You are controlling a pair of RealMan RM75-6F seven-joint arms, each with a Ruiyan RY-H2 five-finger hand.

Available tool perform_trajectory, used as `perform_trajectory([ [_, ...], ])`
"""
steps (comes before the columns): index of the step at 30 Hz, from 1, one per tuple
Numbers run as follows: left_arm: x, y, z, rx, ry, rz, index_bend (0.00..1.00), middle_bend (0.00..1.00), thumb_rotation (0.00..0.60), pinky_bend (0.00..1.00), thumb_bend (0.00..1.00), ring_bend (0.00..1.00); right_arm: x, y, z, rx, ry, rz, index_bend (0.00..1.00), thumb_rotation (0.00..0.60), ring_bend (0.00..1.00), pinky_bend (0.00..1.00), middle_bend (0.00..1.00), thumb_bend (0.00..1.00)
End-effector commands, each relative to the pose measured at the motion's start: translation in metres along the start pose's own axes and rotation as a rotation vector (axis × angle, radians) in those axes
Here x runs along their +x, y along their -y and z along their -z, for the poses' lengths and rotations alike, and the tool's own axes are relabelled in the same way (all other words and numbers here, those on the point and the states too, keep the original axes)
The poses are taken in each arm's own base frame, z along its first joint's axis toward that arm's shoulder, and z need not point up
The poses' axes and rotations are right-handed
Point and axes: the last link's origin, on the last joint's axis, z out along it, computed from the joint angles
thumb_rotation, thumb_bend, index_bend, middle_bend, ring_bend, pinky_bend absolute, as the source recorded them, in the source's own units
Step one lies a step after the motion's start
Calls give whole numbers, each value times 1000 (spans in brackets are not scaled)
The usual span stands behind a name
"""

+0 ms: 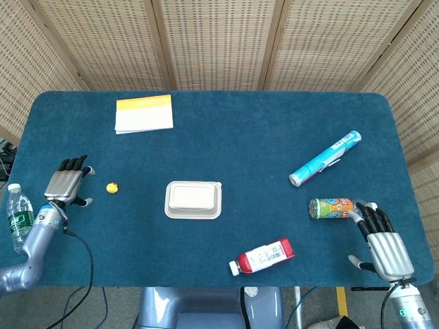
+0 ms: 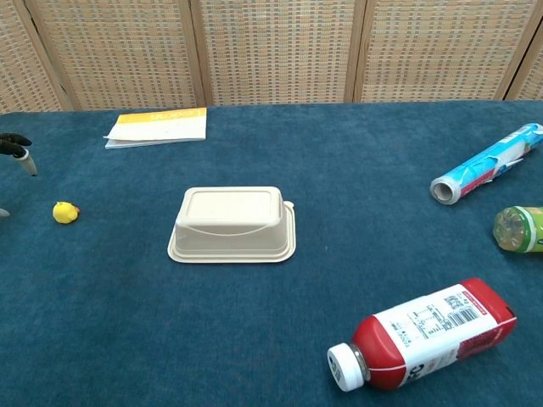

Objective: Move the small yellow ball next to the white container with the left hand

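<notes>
The small yellow ball [image 1: 112, 187] [image 2: 65, 212] lies on the blue table left of the white container [image 1: 193, 199] [image 2: 232, 224], which rests upside down near the middle. My left hand [image 1: 66, 184] hovers just left of the ball, fingers spread and empty, a short gap between them; only its fingertips [image 2: 17, 149] show at the chest view's left edge. My right hand [image 1: 383, 242] hovers open and empty at the table's front right corner, just beside a green bottle [image 1: 330, 208].
A yellow-and-white booklet [image 1: 143, 113] lies at the back left. A blue tube [image 1: 325, 159], the green bottle [image 2: 518, 229] and a red-and-white bottle [image 1: 263, 256] [image 2: 422, 335] occupy the right and front. A water bottle [image 1: 18, 216] stands at the table's left edge.
</notes>
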Motion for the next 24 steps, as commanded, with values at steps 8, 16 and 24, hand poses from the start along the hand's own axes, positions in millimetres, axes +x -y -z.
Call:
perform_trajectory([
  [8,-9,-17,-17,-10,42,-57,294,0,600,0,225,0,1,-4,-3,-16,4,-12,120,600,0,0,0,0],
  [16,-11,-25,-26,-6,47,-73,312,0,600,0,229,0,0,-6,-4,-19,13,-12,120,600,0,0,0,0],
  [24,-16,-38,-35,-14,67,-94,371,0,600,0,235,0,-1,-10,-9,-34,16,-23,120,600,0,0,0,0],
])
